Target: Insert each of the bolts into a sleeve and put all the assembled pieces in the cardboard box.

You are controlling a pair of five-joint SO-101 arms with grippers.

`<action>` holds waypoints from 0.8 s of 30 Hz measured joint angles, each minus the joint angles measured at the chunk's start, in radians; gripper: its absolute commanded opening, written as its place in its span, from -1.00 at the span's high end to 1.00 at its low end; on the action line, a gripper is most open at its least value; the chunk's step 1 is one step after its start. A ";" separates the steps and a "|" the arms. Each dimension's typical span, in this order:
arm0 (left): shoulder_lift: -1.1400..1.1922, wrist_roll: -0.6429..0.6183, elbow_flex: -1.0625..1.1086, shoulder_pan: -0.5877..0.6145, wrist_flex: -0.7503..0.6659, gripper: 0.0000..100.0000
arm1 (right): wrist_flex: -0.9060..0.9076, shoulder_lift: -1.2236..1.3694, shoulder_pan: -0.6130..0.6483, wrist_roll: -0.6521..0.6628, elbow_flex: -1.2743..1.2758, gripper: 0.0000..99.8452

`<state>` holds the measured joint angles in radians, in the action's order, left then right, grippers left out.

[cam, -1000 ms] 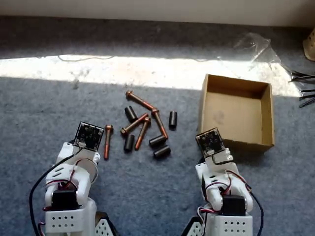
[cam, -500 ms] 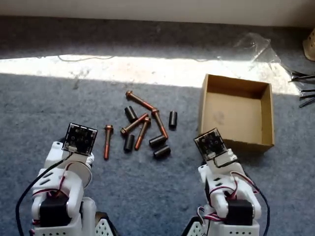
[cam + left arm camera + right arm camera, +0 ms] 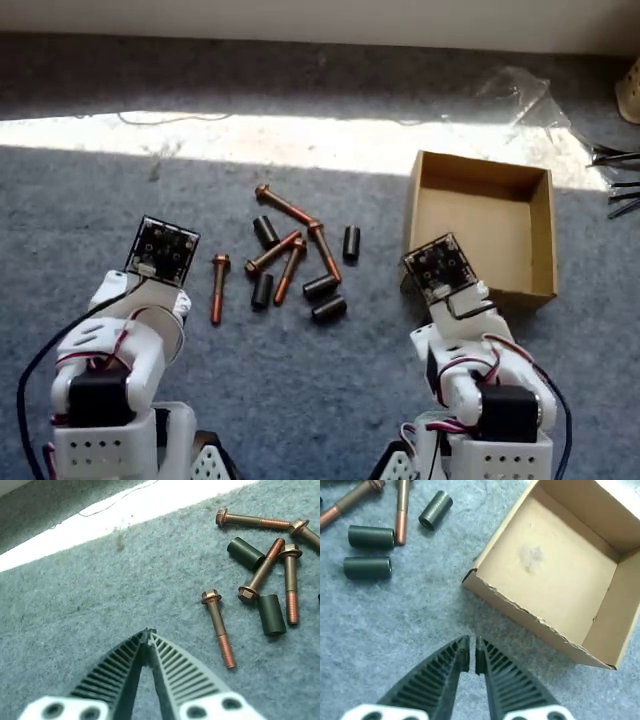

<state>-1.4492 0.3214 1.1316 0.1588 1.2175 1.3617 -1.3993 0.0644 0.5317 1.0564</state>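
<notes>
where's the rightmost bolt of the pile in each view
High view: rightmost bolt, mid-pile, tip by a sleeve.
Left wrist view: rightmost bolt, its head at the frame edge.
Right wrist view: its shaft at the frame edge, by that sleeve.
Shared landmark: the neighbouring bolt.

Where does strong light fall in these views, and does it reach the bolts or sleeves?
High view: a sunlit band crosses the carpet beyond the bolts and sleeves, which lie in shade. Left wrist view: the band is a white stripe without texture. Right wrist view: mostly shade, no glare on the cardboard box.
</notes>
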 measured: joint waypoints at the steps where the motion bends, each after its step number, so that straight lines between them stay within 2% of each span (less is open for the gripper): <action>1: 0.037 0.000 -0.021 -0.008 -0.008 0.99 | -0.005 0.025 0.000 -0.011 -0.018 0.94; 4: 0.158 -0.029 -0.086 -0.023 -0.014 0.99 | -0.008 0.100 0.006 -0.034 -0.069 0.94; 12: 0.486 -0.115 -0.166 -0.031 -0.044 0.99 | -0.038 0.333 0.118 -0.130 -0.112 0.94; 17: 0.649 -0.184 -0.169 -0.031 -0.123 0.99 | -0.106 0.485 0.121 -0.195 -0.164 0.94; 24: 0.836 -0.267 -0.169 -0.031 -0.206 0.99 | -0.114 0.735 0.132 -0.206 -0.293 0.90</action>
<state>-0.6130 0.0545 0.9628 0.1281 1.0119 1.2482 -0.6644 0.1964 0.3261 0.7633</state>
